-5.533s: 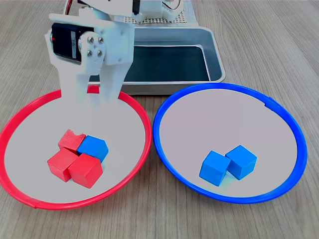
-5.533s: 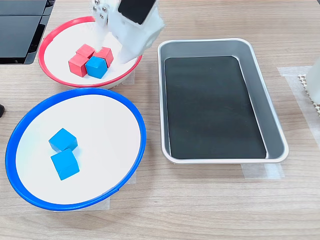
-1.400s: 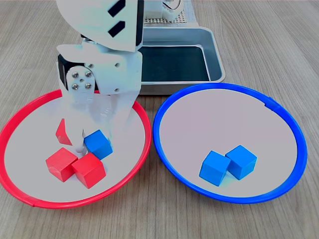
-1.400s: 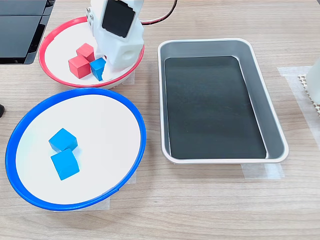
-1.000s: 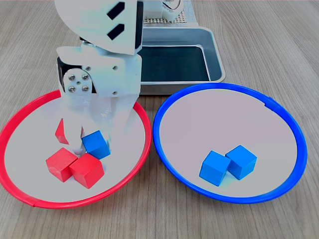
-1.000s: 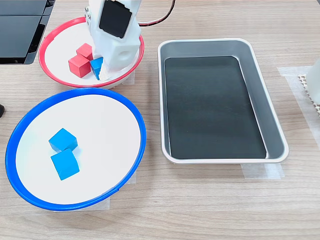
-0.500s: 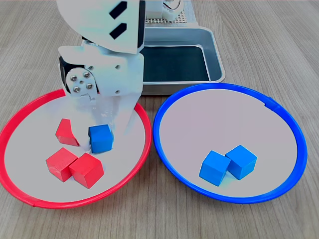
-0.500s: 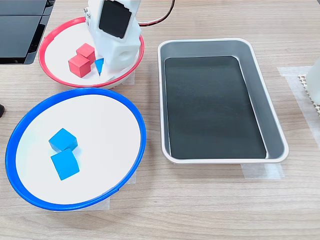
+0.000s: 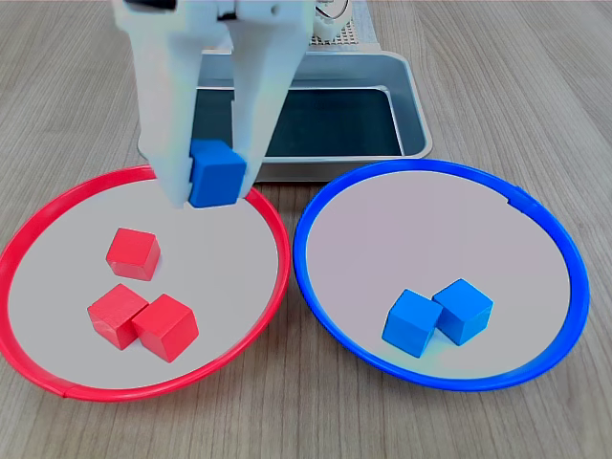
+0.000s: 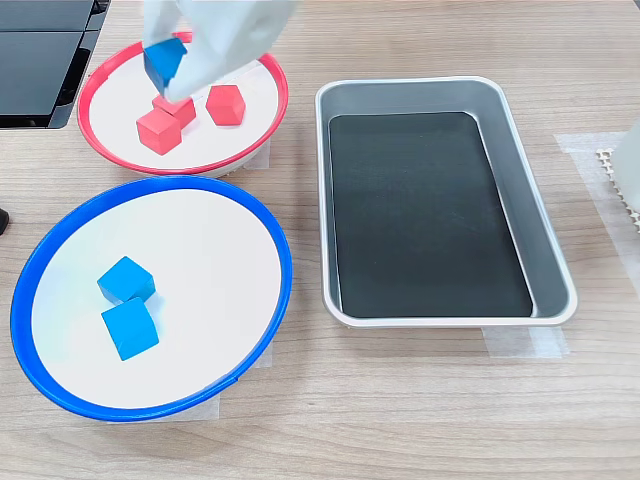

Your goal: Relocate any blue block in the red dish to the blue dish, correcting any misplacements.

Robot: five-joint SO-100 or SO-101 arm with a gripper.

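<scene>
My white gripper (image 9: 212, 182) (image 10: 166, 70) is shut on a blue block (image 9: 216, 173) (image 10: 163, 60) and holds it in the air above the red dish (image 9: 57, 387) (image 10: 95, 152). Three red cubes (image 9: 133, 253) (image 10: 225, 104) lie in that dish below. The blue dish (image 9: 535, 373) (image 10: 265, 340) sits beside it, at the first exterior view's right and the second exterior view's lower left, with two blue cubes (image 9: 438, 316) (image 10: 127, 305) resting together inside.
A rectangular metal tray (image 9: 411, 115) (image 10: 545, 240) with a dark bottom stands behind the dishes in the first exterior view and to the second exterior view's right. A black object (image 10: 40, 60) lies at the second exterior view's upper left. Bare wooden tabletop surrounds everything.
The gripper closed on the blue block among the red cubes and has lifted it well clear of the red dish's floor. One red cube, partly hidden by the gripper before, now lies in full view.
</scene>
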